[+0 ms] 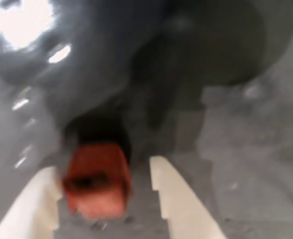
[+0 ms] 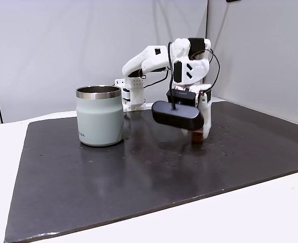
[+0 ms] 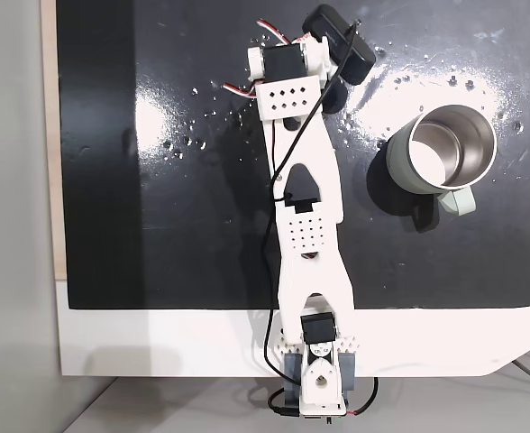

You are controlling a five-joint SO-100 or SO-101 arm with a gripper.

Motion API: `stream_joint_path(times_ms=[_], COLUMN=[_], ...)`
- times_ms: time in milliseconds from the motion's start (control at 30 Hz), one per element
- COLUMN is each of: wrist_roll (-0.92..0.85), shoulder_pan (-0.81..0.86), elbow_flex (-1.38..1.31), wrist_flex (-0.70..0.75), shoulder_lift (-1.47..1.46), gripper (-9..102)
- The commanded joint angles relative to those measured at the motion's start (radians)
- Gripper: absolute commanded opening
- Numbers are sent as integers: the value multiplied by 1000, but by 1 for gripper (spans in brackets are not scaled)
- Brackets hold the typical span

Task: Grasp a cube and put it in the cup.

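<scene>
Cube (image 1: 96, 181) between claw (image 1: 104, 199) fingers, cup (image 3: 445, 149) upright, inside bare steel

Wrist view: close, blurred, looking down past end effector (image 1: 106, 199) at mat. One fixed view: low, table-level side-on. Other: directly overhead. Both share arm (image 2: 154, 58), cup (image 3: 445, 149).
</scene>
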Motion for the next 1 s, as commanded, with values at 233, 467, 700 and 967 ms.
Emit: stream_joint_path(times_ms=[233,467,700,967], wrist_roll=[12,31,29,37], shoulder_pan=[-5,-29,-40,-40], elbow_flex=[-104,-117,-109,-83], wrist_flex=[9,9,12,12], shoulder_lift=[-55,-51,-44,-35], gripper=[20,20,18,0])
